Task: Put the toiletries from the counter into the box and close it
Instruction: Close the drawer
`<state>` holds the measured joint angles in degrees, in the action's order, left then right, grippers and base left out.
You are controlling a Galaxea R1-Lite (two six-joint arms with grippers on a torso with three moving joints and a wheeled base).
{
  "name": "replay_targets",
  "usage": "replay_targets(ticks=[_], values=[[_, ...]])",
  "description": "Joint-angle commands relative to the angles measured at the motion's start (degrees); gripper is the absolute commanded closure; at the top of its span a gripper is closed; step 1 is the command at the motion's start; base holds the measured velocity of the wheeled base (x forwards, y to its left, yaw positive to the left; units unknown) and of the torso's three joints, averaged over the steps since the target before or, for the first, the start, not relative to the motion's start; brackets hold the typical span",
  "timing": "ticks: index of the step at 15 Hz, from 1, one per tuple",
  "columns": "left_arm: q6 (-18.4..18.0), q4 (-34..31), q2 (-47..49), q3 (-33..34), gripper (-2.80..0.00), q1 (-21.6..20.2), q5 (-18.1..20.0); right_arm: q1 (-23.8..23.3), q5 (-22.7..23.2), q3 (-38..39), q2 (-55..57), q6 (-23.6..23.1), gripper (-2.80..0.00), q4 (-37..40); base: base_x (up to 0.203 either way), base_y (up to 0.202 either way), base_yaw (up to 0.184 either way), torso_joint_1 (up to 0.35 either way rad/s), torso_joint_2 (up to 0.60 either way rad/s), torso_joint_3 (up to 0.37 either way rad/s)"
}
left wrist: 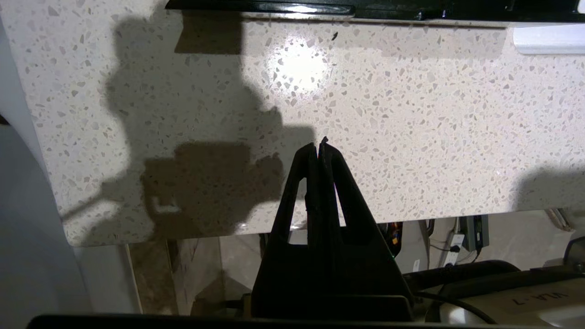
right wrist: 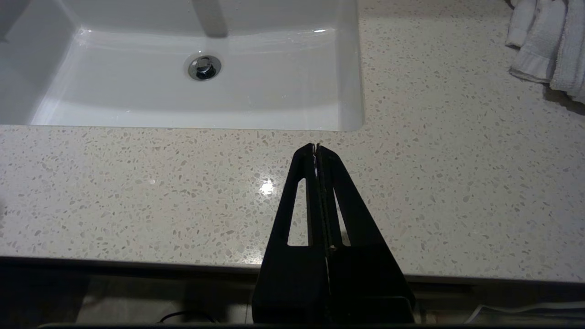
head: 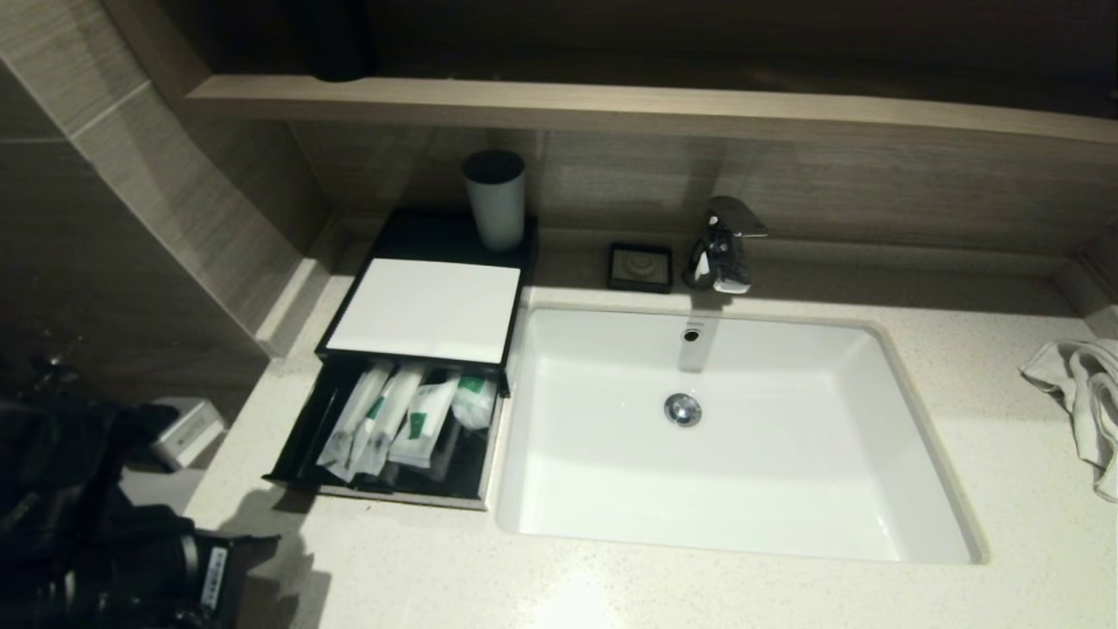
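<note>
The black box (head: 424, 310) with a white top panel stands left of the basin, its drawer pulled out toward me. Several toiletries (head: 397, 424), white packets with green labels, lie inside the drawer. No packet shows on the counter (head: 611, 585). My left gripper (left wrist: 318, 145) is shut with nothing in it, hovering over the counter's front strip, short of the drawer front (left wrist: 365, 9). In the head view the left arm (head: 113, 559) is a dark mass at the lower left. My right gripper (right wrist: 316, 147) is shut and empty above the counter in front of the basin (right wrist: 205, 82).
A grey-white cup (head: 494, 199) stands on the box's back end. A small black soap dish (head: 640, 266) and a chrome tap (head: 723, 245) sit behind the basin (head: 725, 437). A white towel (head: 1083, 393) lies at the far right. A wooden shelf (head: 611, 105) overhangs the back.
</note>
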<state>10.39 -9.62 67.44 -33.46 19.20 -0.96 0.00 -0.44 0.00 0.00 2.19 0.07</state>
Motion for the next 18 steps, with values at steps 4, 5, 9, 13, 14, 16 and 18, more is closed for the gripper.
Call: replay_targets(ticks=[4,5,9,13,14,16,18], values=[[0.1,2.4,5.0,-0.1,0.0,0.0,0.0,0.0,0.0,0.0,0.0,0.0,0.0,0.0,0.0,0.0,0.0,0.0,0.0,0.0],[0.0,3.1,5.8,-0.1,0.0,0.0,0.0,0.0,0.0,0.0,0.0,0.0,0.0,0.0,0.0,0.0,0.0,0.0,0.0,0.0],[0.0,5.8,9.6,0.3,0.0,0.0,-0.2,0.0,0.0,0.0,0.0,0.0,0.0,0.0,0.0,0.0,0.0,0.0,0.0,0.0],[0.1,7.0,11.9,0.6,0.0,0.0,-0.3,0.0,0.0,0.0,0.0,0.0,0.0,0.0,0.0,0.0,0.0,0.0,0.0,0.0],[0.1,7.1,12.2,0.5,0.0,0.0,-0.3,0.0,0.0,0.0,0.0,0.0,0.0,0.0,0.0,0.0,0.0,0.0,0.0,0.0],[0.1,8.8,13.3,0.5,0.0,0.0,-0.4,0.0,0.0,0.0,0.0,0.0,0.0,0.0,0.0,0.0,0.0,0.0,0.0,0.0],[0.1,10.6,13.2,0.4,0.0,0.0,-0.3,0.0,0.0,0.0,0.0,0.0,0.0,-0.1,0.0,0.0,0.0,0.0,0.0,0.0]])
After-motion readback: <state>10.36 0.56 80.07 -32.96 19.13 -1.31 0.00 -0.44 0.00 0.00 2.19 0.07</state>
